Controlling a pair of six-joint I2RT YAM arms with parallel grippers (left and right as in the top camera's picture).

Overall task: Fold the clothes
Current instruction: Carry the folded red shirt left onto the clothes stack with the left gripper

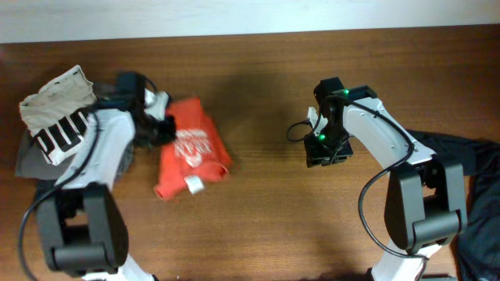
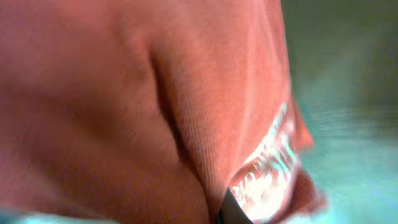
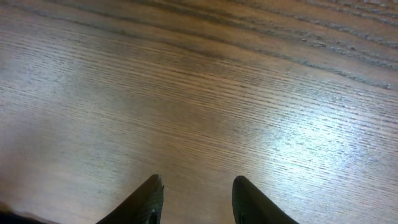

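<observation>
The clothes (image 1: 191, 148), an orange-red T-shirt with white print, hang from my left gripper over the wooden table (image 1: 266, 226) left of centre. My left gripper (image 1: 162, 129) is at the shirt's left edge. In the left wrist view the orange cloth (image 2: 124, 93) fills the frame and puckers into a crease that runs down to a dark fingertip (image 2: 229, 213) beside the white print (image 2: 267, 174); the jaws are shut on the cloth. My right gripper (image 1: 322, 154) hovers over bare wood right of centre, and its jaws (image 3: 198, 179) stand apart with nothing between them.
A white shirt with black letters (image 1: 58, 117) lies over a grey garment (image 1: 27, 160) at the far left, behind my left arm. A dark cloth (image 1: 476, 179) is heaped at the right edge.
</observation>
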